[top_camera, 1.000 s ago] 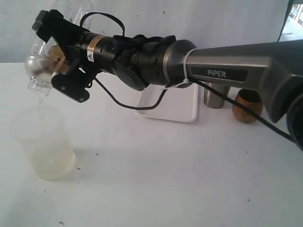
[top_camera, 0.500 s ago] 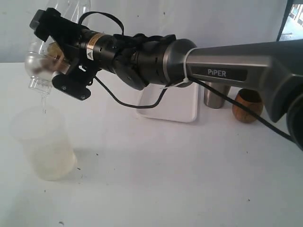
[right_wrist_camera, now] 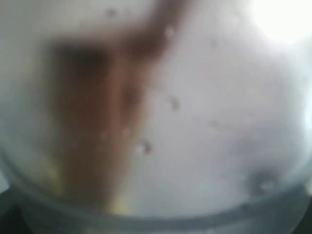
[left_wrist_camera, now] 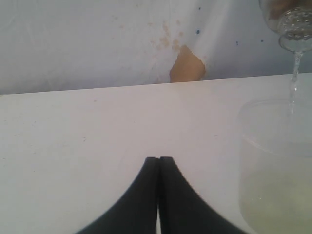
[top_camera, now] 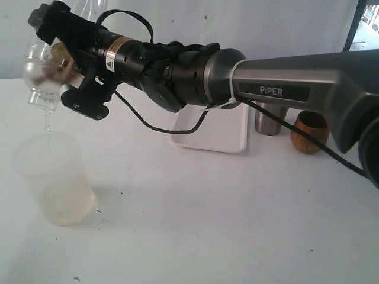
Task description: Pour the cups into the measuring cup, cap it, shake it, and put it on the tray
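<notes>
My right gripper (top_camera: 62, 62) reaches across to the far left and is shut on the clear measuring cup (top_camera: 93, 7), which is tipped mouth-down. Its dome cap (top_camera: 37, 74) is on, and a thin stream (top_camera: 47, 121) runs from the cap's neck into the wide frosted cup (top_camera: 56, 177) below. In the right wrist view the wet measuring cup (right_wrist_camera: 170, 122) fills the picture. The steel tumbler (top_camera: 269, 121) and the brown wooden cup (top_camera: 309, 131) stand upright at the back right, beside the white tray (top_camera: 222, 133). My left gripper (left_wrist_camera: 159, 158) rests shut and empty over the table, near the frosted cup (left_wrist_camera: 278, 165).
The right arm's long grey link (top_camera: 284, 77) spans the table at mid height and hides part of the tray. A wall (left_wrist_camera: 97, 44) with a chipped patch runs behind the table's far edge.
The right gripper with the capped measuring cup has risen a little and shifted left. The stream keeps falling into the frosted cup. The left gripper has not moved.
</notes>
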`<state>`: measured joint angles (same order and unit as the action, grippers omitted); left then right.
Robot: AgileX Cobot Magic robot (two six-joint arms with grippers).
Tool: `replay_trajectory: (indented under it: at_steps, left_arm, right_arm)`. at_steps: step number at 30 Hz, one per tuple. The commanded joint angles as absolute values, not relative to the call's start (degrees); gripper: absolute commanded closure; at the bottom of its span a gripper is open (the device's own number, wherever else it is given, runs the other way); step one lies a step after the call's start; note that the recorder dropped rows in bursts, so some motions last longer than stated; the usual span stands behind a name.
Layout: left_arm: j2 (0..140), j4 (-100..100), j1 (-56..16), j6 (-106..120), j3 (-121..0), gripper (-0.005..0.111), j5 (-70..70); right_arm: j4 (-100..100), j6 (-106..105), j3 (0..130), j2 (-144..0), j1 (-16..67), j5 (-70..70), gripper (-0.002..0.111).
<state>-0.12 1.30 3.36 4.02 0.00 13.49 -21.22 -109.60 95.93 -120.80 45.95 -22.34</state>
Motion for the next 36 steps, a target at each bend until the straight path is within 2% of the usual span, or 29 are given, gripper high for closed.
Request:
replay_trajectory:
  at_steps: [1, 36]
  left_arm:
    - [0.00, 0.87, 3.24, 3.91, 0.00, 0.107, 13.27]
    - [0.00, 0.87, 3.24, 3.91, 0.00, 0.107, 13.27]
  right_arm:
    - [-20.76, -112.49, 96.57, -119.98, 45.92, -24.99, 0.108]
    - [-21.35, -119.96, 96.57, -119.98, 46.29, -27.78, 0.108]
